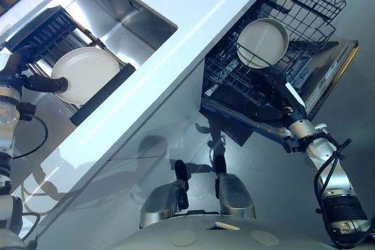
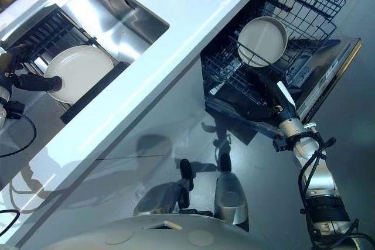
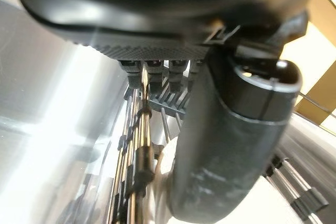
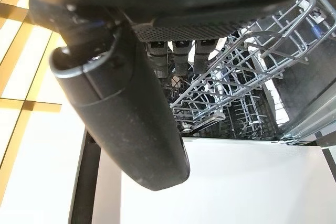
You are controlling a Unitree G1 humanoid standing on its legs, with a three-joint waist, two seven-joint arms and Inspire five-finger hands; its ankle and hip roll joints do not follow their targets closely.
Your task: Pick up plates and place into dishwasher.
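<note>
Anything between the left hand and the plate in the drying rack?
Nothing visible. The left hand already reaches the edge of the white plate lying in the drying rack; whether it grips is unclear.

A white tabletop (image 1: 193, 10) runs across the scene, with a steel sink (image 1: 126, 19) set into it. A dark dish rack (image 1: 64, 45) stands at the sink's end and holds one white plate (image 1: 88, 74) lying flat.

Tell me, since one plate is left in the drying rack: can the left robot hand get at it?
Probably yes. The left robot hand is already at the edge of the plate in the drying rack, with nothing between them.
</note>
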